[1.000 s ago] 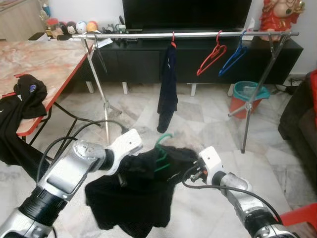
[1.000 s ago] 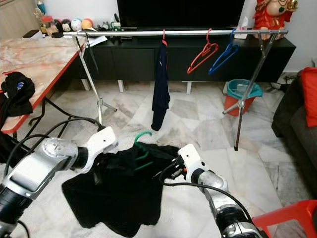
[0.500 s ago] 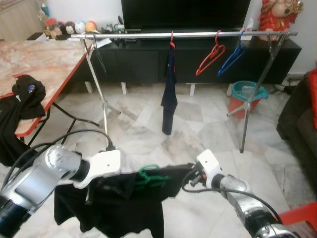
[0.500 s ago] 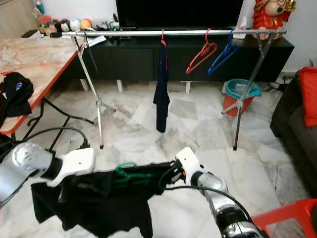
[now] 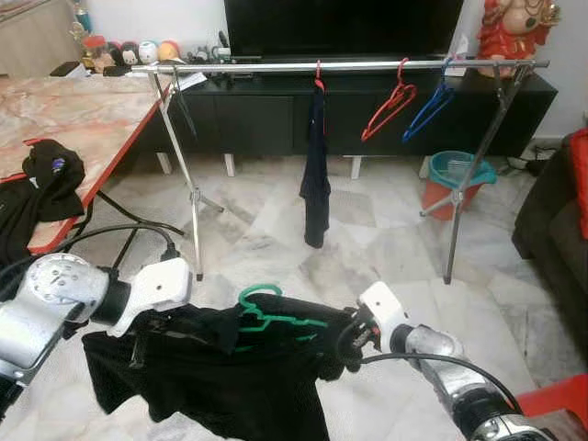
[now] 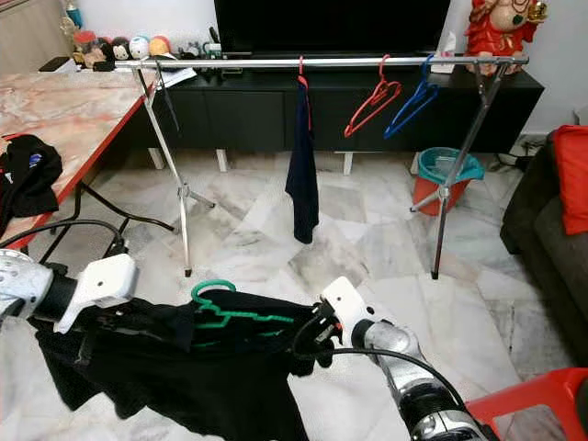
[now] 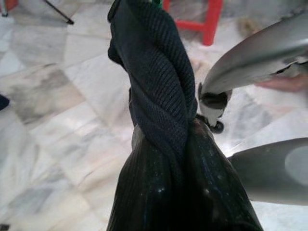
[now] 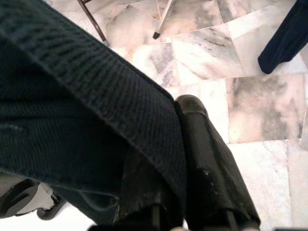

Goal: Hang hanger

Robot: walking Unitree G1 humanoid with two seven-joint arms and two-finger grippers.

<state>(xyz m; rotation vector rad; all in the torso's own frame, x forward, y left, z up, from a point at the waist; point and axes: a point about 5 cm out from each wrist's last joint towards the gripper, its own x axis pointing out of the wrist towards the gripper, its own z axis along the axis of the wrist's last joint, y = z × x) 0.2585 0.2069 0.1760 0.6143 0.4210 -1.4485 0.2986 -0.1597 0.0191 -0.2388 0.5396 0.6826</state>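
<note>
Compared with half a second ago, I see the black garment (image 5: 220, 367) riding a little higher and the green hanger (image 5: 266, 315) hook standing up more clearly above the cloth; my left arm has drawn back toward my left, so the fabric is stretched wider between the two grippers. The garment hangs low over the marble floor (image 5: 386, 248), well short of the clothes rail (image 5: 340, 65).

My left gripper (image 5: 147, 333) is buried in the cloth at one shoulder; its fingers are closed, since the left wrist view gives me both black fingers on a twisted roll of dark fabric. My right gripper (image 6: 317, 342) is clenched on the garment's other shoulder, its black fingers (image 8: 211, 163) pressed against the knit.

The hanger's lower bar is swallowed by the fabric.

On the rail hang a navy garment (image 5: 315, 175), a red hanger (image 5: 389, 101) and a blue hanger (image 5: 430, 106). A table (image 5: 83, 110) with a black cloth (image 5: 50, 179) sits to my left, a teal bucket (image 5: 457, 170) beyond the rail's right leg.
</note>
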